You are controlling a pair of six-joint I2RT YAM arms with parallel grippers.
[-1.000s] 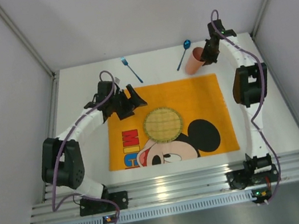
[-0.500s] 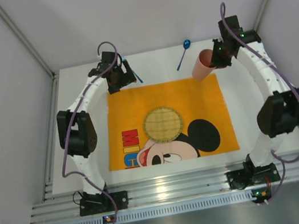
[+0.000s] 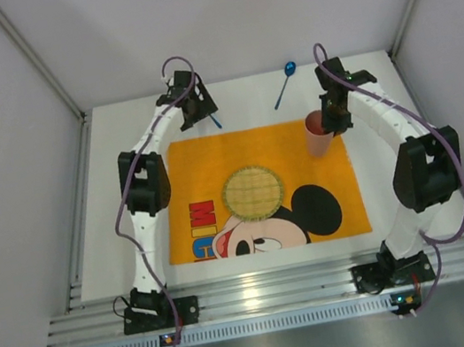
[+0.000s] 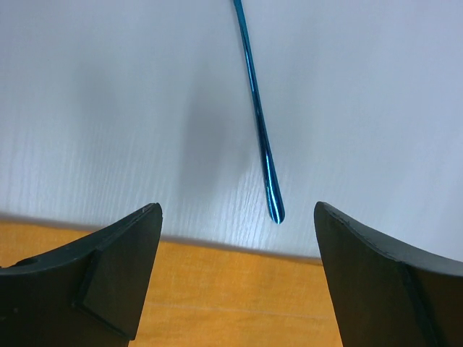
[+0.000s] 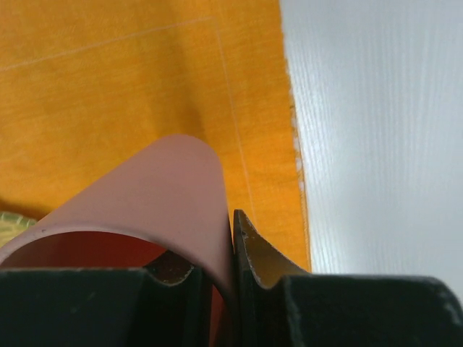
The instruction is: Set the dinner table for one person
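The dinner table (image 3: pixel 244 90) is a white top with an orange Mickey Mouse placemat (image 3: pixel 261 186) on it. My right gripper (image 3: pixel 335 116) is shut on the wall of a pink cup (image 3: pixel 317 135), over the placemat's far right corner. In the right wrist view one finger is inside the cup (image 5: pixel 145 202) and the other outside; whether the cup rests on the mat I cannot tell. My left gripper (image 3: pixel 200 107) is open above a blue fork (image 3: pixel 216 122) beyond the mat's far edge. The fork's handle (image 4: pixel 259 130) lies below and ahead of the open fingers (image 4: pixel 237 217), untouched.
A round woven mat (image 3: pixel 253 192) lies in the middle of the placemat. A blue spoon (image 3: pixel 286 83) lies on the table at the far side, left of the right arm. Grey walls close in the far and side edges. A silver rail (image 3: pixel 271 291) runs along the near edge.
The left arm swung from the placemat's left side out to the fork. The right arm carried the cup from the far right of the table to the placemat's far right corner.
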